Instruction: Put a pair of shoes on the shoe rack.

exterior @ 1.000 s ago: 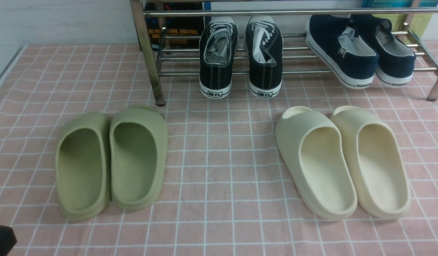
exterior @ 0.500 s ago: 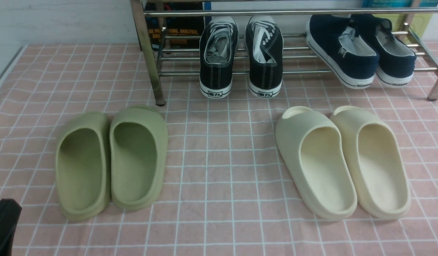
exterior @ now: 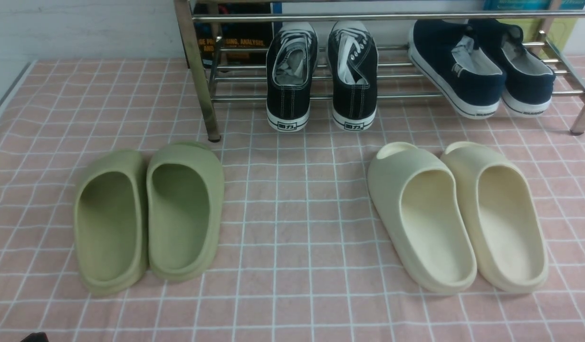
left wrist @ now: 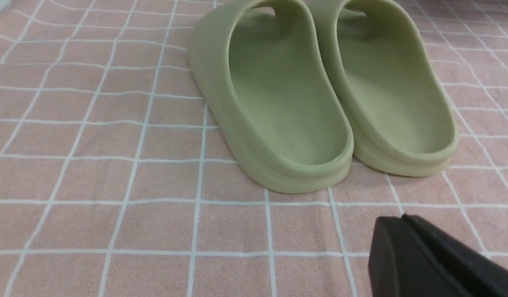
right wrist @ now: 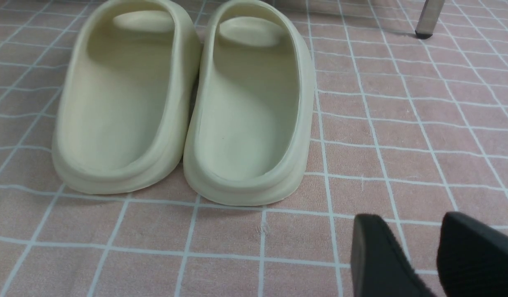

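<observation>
Cloth (exterior: 292,228), pink with a white grid, covered the whole floor of the scene. Across the far edge stood the rack (exterior: 368,17), chrome bars on upright legs, reaching from left of centre out to the right border. On its low bars, near the middle, sat the sneakers (exterior: 321,71): black canvas, white laces, toes pointing far, heels hanging over the near bar toward the cloth, the two side by side and slightly apart. To their right on the same bars lay the navy pair (exterior: 482,66), angled. Off the rack, on the cloth, the cream slides (exterior: 456,213) rested at near right, touching each other, heels nearest. The green slides (exterior: 147,213) rested at near left, also touching, well apart from the cream ones. Behind the rack's left leg a dark book (exterior: 235,38) leaned. The right gripper (right wrist: 419,247) hovered near the cream slides, its two black fingers parted with cloth showing between, empty. The left gripper (left wrist: 402,218) hung near the green slides with fingers pressed together, empty.
</observation>
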Robot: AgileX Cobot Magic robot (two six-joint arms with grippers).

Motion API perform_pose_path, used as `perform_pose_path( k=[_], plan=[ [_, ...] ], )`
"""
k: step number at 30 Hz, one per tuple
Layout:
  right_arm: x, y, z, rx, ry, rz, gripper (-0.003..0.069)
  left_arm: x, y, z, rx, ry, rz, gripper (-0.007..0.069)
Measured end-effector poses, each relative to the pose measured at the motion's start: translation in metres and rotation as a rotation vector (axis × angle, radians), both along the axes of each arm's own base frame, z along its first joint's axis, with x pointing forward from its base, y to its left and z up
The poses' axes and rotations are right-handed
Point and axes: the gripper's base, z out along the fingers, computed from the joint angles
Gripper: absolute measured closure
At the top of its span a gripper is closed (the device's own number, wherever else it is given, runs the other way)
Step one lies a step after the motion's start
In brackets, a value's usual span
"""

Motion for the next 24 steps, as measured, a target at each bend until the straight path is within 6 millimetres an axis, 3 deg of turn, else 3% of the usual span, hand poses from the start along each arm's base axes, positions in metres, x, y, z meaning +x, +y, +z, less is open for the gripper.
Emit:
perform_pose_path(
  k=[24],
  plan=[
    [0.0, 0.0, 0.0, 0.0, 0.0, 0.0, 0.042, -0.0008, -0.0037, -0.0003, 0.029, 0.005, -0.052, 0.0592]
  ],
)
